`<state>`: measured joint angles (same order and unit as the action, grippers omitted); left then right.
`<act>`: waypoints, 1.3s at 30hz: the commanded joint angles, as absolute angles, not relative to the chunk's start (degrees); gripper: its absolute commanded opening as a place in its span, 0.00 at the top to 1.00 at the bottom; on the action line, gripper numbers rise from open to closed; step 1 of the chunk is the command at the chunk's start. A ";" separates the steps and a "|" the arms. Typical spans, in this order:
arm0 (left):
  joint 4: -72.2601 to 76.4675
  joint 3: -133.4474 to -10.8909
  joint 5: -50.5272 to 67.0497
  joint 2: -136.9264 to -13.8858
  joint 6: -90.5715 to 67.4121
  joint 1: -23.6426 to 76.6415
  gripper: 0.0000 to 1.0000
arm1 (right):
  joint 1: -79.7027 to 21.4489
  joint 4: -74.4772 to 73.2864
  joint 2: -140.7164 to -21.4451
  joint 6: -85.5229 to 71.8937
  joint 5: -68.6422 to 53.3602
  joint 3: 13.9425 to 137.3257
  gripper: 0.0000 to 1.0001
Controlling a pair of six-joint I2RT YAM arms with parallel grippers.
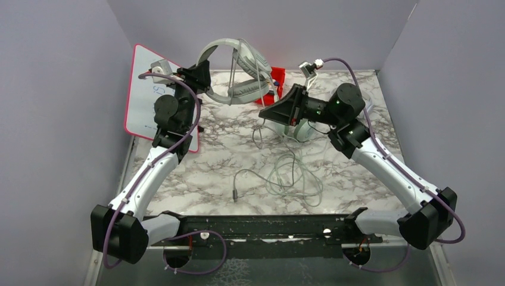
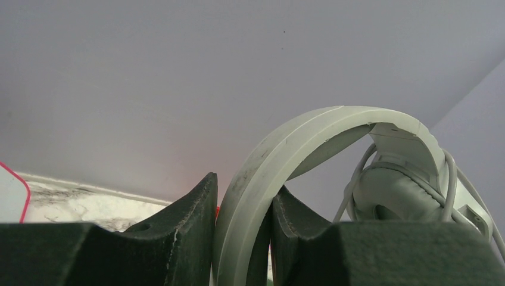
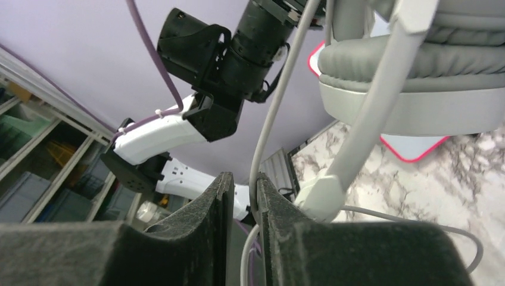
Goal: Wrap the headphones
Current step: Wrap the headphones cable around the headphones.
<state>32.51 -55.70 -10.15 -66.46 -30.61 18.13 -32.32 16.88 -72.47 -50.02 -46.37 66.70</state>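
Top external view is showing, at far left, a pink-edged whiteboard (image 1: pixel 143 89) leaning on the wall. Just right of it the left gripper (image 1: pixel 201 76) is holding the grey-white headset (image 1: pixel 238 89) raised over the far part of the marble table (image 1: pixel 208 173). The left wrist view is showing both fingers (image 2: pixel 190 226) pressing on the headband (image 2: pixel 280 155), clamped on it.

Further right, the right gripper (image 1: pixel 266 110) is hovering below the raised cups. Its jaws are standing a little apart, and the thin cable (image 3: pixel 265 125) is running through the gap against one finger (image 3: pixel 280 220), not pinched as far as I can see. A second pale headset (image 1: pixel 302 130) is lying just under that arm, and the slack cable heap (image 1: pixel 286 176) is lying nearer, mid-table.

The step in hand looks like winding the cable onto the raised headset. To do it well, I judge the left grip should be staying firm and level. The right should be closing on the cable close to the cup, then laying turns with light tension, feeding slack from the heap without snagging the second headset.

Counting: one whiteboard, three headsets in view, one small red object (image 1: pixel 278 76) behind them, one jack plug (image 1: pixel 236 194), two arms. I cannot count the strands in the heap.
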 commanded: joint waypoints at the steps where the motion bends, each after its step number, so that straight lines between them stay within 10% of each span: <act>1: 39.20 -58.88 -15.53 -65.38 -40.87 18.28 1.00 | -36.56 15.04 -69.25 -41.05 -35.54 66.98 0.73; 20: 39.11 -62.75 -16.33 -61.81 -50.02 18.30 1.00 | -46.25 17.57 -69.96 -32.18 -22.88 62.32 0.53; 28: 38.53 -65.08 -17.54 -61.03 -53.09 18.30 1.00 | -46.61 20.89 -72.59 -33.17 -24.52 60.39 0.94; 39: 30.73 -75.21 -21.84 -62.63 -61.13 18.35 1.00 | -47.54 25.87 -74.05 -32.14 -16.72 37.50 0.99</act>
<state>29.34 -69.97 -18.04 -63.33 -55.31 18.13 -47.20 24.45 -73.97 -34.44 -23.97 43.92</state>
